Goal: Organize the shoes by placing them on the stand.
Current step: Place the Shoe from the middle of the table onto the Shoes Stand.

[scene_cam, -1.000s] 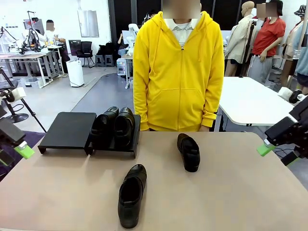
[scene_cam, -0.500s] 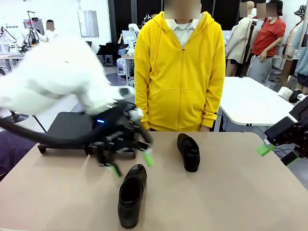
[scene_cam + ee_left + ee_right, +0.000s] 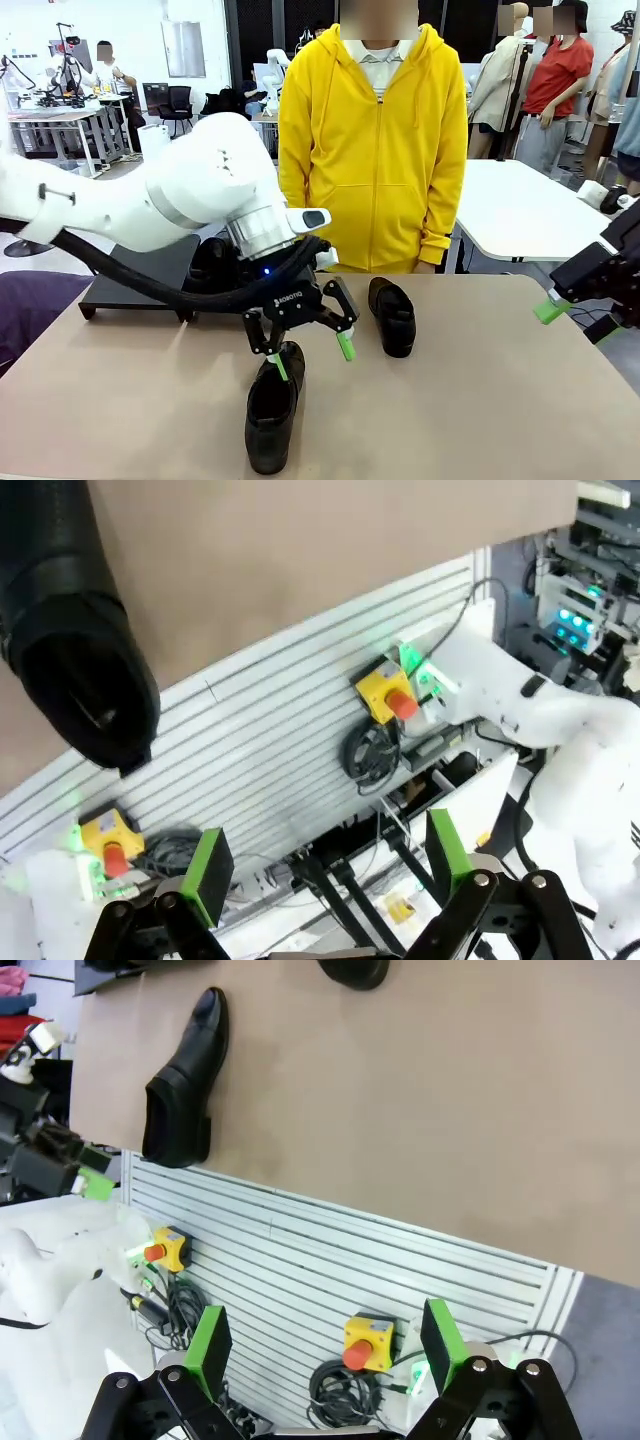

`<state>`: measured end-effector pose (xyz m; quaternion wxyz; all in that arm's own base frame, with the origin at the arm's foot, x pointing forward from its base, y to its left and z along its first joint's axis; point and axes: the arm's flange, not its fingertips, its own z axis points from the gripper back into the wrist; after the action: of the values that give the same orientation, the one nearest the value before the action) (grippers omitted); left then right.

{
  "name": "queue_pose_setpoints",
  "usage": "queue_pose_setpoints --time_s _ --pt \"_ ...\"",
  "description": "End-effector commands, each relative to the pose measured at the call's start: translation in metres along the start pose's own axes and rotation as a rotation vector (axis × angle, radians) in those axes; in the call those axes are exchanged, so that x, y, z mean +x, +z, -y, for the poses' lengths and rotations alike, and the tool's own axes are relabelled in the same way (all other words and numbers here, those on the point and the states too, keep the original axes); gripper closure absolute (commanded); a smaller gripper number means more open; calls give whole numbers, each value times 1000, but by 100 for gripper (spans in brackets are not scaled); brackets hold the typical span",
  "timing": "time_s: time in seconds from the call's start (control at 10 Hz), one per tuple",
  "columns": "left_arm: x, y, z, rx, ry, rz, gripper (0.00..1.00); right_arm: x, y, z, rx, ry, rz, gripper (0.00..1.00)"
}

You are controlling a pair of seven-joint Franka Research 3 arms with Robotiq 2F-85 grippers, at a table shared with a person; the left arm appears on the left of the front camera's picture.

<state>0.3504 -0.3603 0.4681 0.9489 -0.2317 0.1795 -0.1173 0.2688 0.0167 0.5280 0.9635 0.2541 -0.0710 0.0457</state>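
One black loafer lies near the table's front edge, toe pointing away from me. My left gripper hangs open just above its toe end, nothing between the fingers. In the left wrist view that shoe's heel opening sits up and to the left of the open left gripper. A second loafer lies in front of the person. The black stand is at the far left; shoes on it are mostly hidden by my left arm. My right gripper stays open at the table's right edge, off the table. The right gripper also looks at the near loafer.
A person in a yellow hoodie stands at the far side of the table, hands down. The tan table top is bare to the right of the shoes. Below the front edge are a slatted panel and yellow emergency-stop boxes.
My left arm swung in from the left edge, across the stand, to above the near loafer's toe. The shoes, the person and the right arm stayed put.
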Motion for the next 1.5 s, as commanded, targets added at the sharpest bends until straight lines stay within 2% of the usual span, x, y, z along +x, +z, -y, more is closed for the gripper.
queue_pose_setpoints --time_s 0.0,0.2,0.4,0.5,0.8,1.1,1.2,1.4 --pt "-18 9 -6 -29 -4 -13 0 3 2 -1 33 14 10 0" --pt "-10 9 2 -10 -2 -13 0 3 2 -1 33 14 10 0" --pt "-5 -10 -9 218 -17 78 0 3 2 -1 33 14 10 0" --pt "-13 -30 -17 284 -15 120 0 3 2 -1 33 14 10 0" --pt "-8 -79 -29 389 13 296 0 3 2 -1 33 14 10 0" --pt "6 -92 -37 504 61 493 0 3 2 -1 33 14 10 0" --pt "7 -92 -36 527 59 517 0 3 2 -1 33 14 10 0" --pt "16 -99 -35 515 35 496 0 3 2 -1 33 14 10 0"
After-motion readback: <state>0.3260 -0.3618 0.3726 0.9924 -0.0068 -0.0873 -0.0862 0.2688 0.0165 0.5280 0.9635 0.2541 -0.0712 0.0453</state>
